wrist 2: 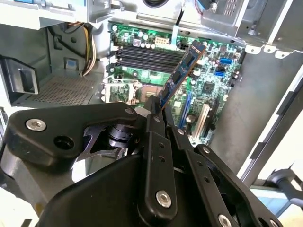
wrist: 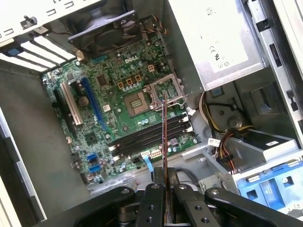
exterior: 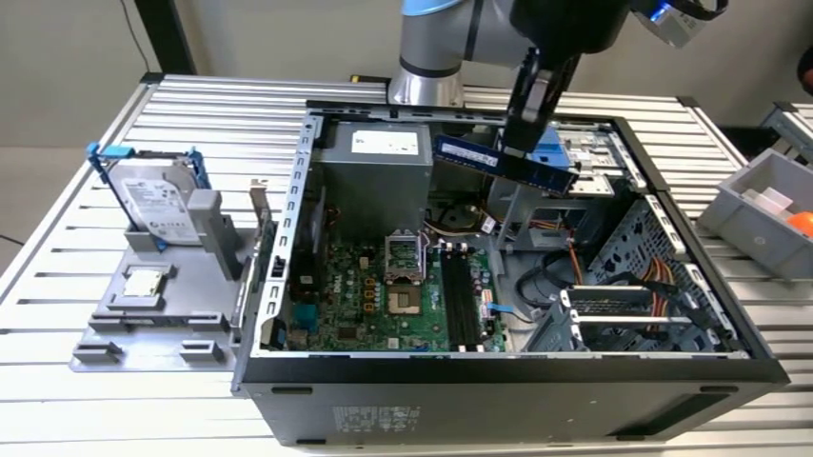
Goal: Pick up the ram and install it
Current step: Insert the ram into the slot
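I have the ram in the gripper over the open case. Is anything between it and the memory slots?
Nothing visible does. The gripper holds the ram in open air above the motherboard, and the memory slots look empty. The cable bundle lies off to one side of the slots, not across them.

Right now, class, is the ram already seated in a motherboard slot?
No: in the exterior view the hand holds the ram up over the open case, clear of the motherboard's slots.
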Available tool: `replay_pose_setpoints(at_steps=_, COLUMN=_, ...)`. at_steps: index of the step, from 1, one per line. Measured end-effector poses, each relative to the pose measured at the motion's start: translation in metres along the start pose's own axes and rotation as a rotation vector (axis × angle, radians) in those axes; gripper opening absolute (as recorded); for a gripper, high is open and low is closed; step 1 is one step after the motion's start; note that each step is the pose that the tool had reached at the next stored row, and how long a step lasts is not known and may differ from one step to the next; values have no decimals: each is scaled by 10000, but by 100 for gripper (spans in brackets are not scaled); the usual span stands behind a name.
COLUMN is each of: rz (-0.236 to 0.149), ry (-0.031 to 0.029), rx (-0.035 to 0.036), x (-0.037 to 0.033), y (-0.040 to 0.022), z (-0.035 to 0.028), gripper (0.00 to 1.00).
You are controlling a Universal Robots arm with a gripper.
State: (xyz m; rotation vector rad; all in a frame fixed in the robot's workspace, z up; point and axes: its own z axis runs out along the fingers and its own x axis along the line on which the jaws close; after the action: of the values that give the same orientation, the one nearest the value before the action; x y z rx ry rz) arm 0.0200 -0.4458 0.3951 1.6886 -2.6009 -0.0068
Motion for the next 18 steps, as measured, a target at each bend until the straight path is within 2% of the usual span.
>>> replay_pose_setpoints(at_steps=18, rz=1107, ry=-22, rx=-31, x=0, y=0, z=1, gripper=0)
